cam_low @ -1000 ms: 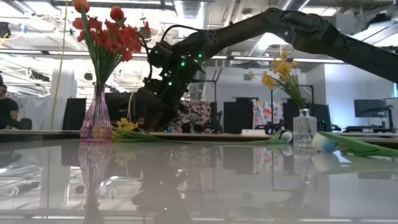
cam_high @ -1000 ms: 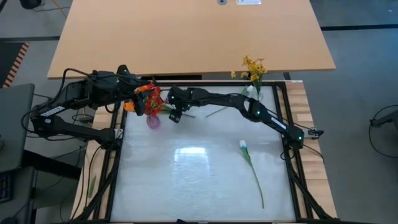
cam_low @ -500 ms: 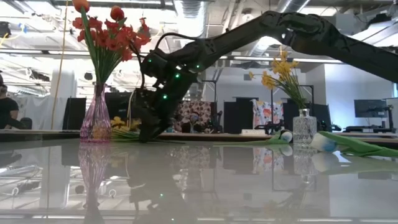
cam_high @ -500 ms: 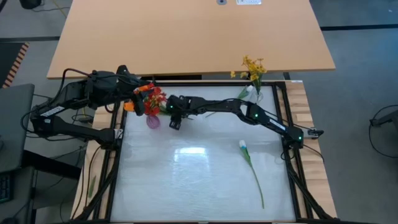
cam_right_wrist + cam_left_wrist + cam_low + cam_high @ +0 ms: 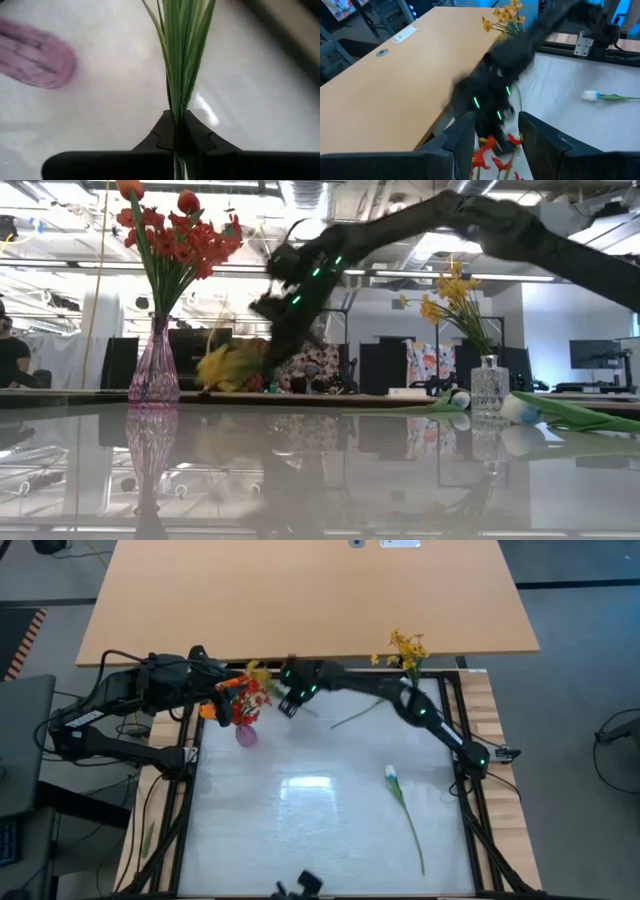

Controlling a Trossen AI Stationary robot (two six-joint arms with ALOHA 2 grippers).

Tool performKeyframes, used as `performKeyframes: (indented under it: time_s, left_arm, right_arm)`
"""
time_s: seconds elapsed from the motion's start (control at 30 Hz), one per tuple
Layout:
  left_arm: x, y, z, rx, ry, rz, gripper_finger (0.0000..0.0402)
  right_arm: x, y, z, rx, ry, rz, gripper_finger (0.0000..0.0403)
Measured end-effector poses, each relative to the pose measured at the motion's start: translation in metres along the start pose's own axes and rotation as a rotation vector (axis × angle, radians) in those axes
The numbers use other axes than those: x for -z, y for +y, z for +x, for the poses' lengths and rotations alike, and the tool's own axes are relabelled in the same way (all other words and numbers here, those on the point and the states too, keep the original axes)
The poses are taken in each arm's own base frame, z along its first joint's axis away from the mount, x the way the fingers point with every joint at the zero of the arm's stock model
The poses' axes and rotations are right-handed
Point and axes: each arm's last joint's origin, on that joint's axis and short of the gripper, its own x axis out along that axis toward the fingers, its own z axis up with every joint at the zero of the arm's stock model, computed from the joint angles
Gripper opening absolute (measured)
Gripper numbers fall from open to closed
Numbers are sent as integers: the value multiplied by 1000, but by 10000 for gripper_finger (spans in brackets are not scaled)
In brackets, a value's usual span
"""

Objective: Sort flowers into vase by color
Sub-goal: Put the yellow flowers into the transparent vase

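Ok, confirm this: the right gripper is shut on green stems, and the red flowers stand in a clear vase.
One thing is wrong: the vase holding the red flowers is pink, not clear, as the low view shows. The right gripper is indeed shut on the green stems.

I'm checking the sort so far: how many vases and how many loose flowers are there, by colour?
Pink vase with red flowers: 1
Clear vase with yellow flowers: 1
White flowers lying loose: 2
Yellow spray held by right gripper: 1
Total: 2 vases, 3 loose flowers
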Motion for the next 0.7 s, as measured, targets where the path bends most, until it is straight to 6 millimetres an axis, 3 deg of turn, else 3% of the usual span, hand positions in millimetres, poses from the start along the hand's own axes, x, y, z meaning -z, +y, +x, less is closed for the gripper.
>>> performKeyframes:
  time_s: [0.2, 0.33, 0.43, 0.57, 0.7]
  left_arm:
    - [0, 0, 0, 13, 0, -21, 142]
    - [0, -1, 0, 33, 0, -30, 142]
    - [0, -1, 0, 41, 1, -44, 142]
    - [0, -1, 0, 42, 1, -48, 142]
    - [0, -1, 0, 42, -3, -50, 142]
  right_arm:
    - [-27, -37, -81, 94, -85, 0, 38]
    - [-40, -42, -161, 110, -205, -28, 38]
    - [-38, -45, -214, 134, -284, -46, 38]
    - [-17, -43, -270, 149, -389, -48, 38]
    - [29, -43, -305, 137, -534, -22, 38]
